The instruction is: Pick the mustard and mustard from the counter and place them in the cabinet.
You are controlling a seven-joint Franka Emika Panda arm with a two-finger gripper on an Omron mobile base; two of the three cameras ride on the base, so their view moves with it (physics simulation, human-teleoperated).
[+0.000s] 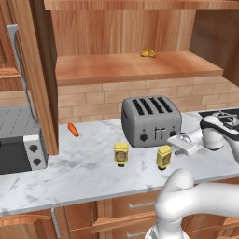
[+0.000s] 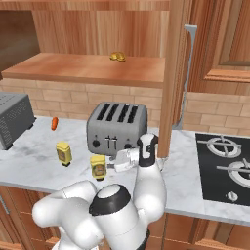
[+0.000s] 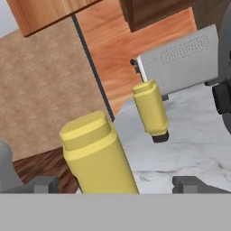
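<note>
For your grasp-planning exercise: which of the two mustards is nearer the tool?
The right mustard, just beside the open tool; the left mustard stands farther along the counter.

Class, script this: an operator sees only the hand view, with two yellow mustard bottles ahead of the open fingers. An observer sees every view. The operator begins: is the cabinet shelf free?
Observer: Not quite. A small yellow-brown lump sits at the back of the cabinet shelf.
Operator: What stands near the closer mustard bottle?
Observer: A grey toaster, just behind it on the counter.
Operator: Anything else loose?
Observer: An orange carrot lies beyond the farther mustard bottle, toward the brick wall.
</note>
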